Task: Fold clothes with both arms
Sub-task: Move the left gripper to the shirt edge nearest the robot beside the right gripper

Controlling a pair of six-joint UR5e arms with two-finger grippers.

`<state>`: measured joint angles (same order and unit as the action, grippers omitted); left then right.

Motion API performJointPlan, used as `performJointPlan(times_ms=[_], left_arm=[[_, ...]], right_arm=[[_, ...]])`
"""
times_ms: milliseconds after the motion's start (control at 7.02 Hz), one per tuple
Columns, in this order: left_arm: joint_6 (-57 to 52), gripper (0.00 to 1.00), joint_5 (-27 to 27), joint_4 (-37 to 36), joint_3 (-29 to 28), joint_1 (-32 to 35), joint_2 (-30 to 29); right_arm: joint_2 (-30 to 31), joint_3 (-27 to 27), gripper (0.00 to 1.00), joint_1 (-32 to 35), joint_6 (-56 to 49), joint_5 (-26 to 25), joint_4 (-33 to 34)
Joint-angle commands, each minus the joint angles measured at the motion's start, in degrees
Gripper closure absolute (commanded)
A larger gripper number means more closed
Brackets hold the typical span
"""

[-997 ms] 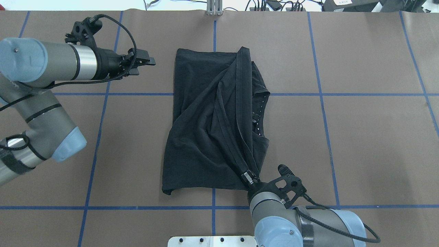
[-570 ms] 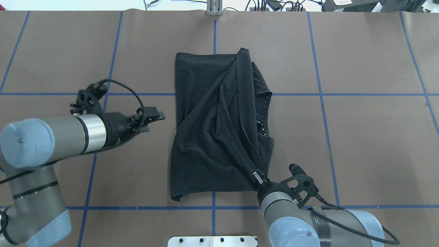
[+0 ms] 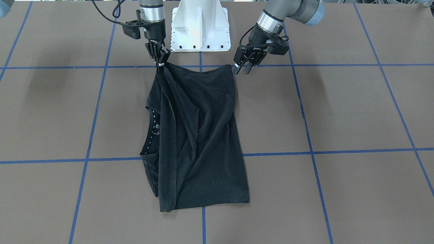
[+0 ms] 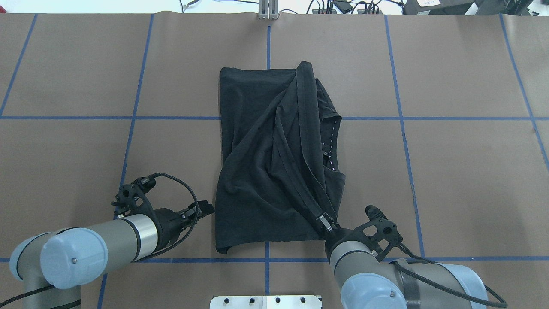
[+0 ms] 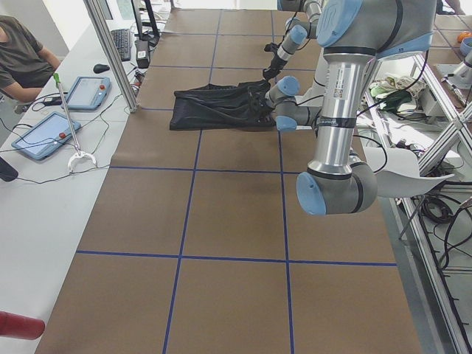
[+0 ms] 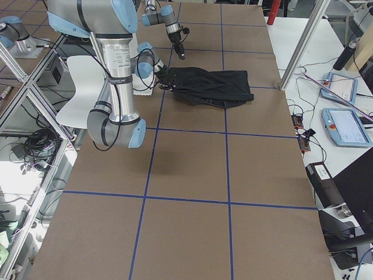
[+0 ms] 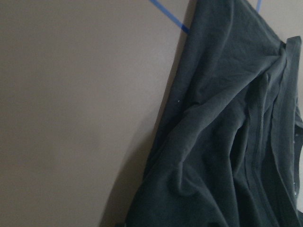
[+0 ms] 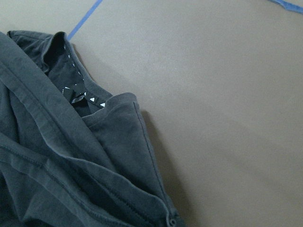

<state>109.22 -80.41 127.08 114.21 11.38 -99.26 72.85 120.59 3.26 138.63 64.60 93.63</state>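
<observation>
The black T-shirt (image 4: 257, 171) lies folded lengthwise in the middle of the table, its hem strip stretched in a diagonal ridge. Its neck opening with white dotted tape (image 4: 328, 146) faces right. My right gripper (image 4: 322, 222) is shut on the hem at the shirt's near right corner, seen from the front at the T-shirt (image 3: 203, 135) top left under the right gripper (image 3: 160, 65). My left gripper (image 4: 209, 208) is open just off the near left corner, its fingers apart in the front view (image 3: 241, 70), not touching cloth. The left wrist view shows the shirt (image 7: 227, 142) edge close by.
Blue tape lines (image 4: 124, 171) grid the brown table cover. The white pedestal base (image 3: 200, 23) stands just behind the shirt's near edge. Beyond the far side, a bench holds tablets (image 5: 44, 136), and a seated person (image 5: 22, 59) is there.
My left arm swung from the far left of the table down to the shirt's near left corner. My right gripper shifted slightly right, dragging the near edge with it.
</observation>
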Motion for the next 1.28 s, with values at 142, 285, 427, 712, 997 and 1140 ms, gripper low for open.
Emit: performJointPlan(times_ms=[142, 285, 427, 712, 997, 1140], left_arm=[[0.55, 0.47, 0.08, -0.07, -1.88, -3.46, -1.98], [0.64, 0.47, 0.08, 0.01, -2.67, -4.17, -2.52], [0.64, 0.47, 0.08, -0.07, -2.94, -4.35, -2.52], [0.64, 0.50, -0.01, 0.01, -3.56, -4.87, -2.78], [0.73, 0.54, -0.01, 0.01, -3.73, -5.40, -2.96], [0.73, 0.56, -0.01, 0.01, -3.73, -5.49, -2.96]], right_arm=[[-0.08, 0.08, 1.00, -0.18, -0.02, 0.00, -0.02], [-0.08, 0.08, 1.00, -0.27, -0.02, 0.17, -0.02], [-0.16, 0.08, 1.00, -0.36, -0.02, 0.35, -0.02], [-0.34, 0.08, 1.00, -0.53, -0.02, 0.44, -0.02], [-0.52, 0.08, 1.00, -0.62, 0.06, 0.35, -0.02], [-0.52, 0.08, 1.00, -0.62, 0.06, 0.35, -0.02]])
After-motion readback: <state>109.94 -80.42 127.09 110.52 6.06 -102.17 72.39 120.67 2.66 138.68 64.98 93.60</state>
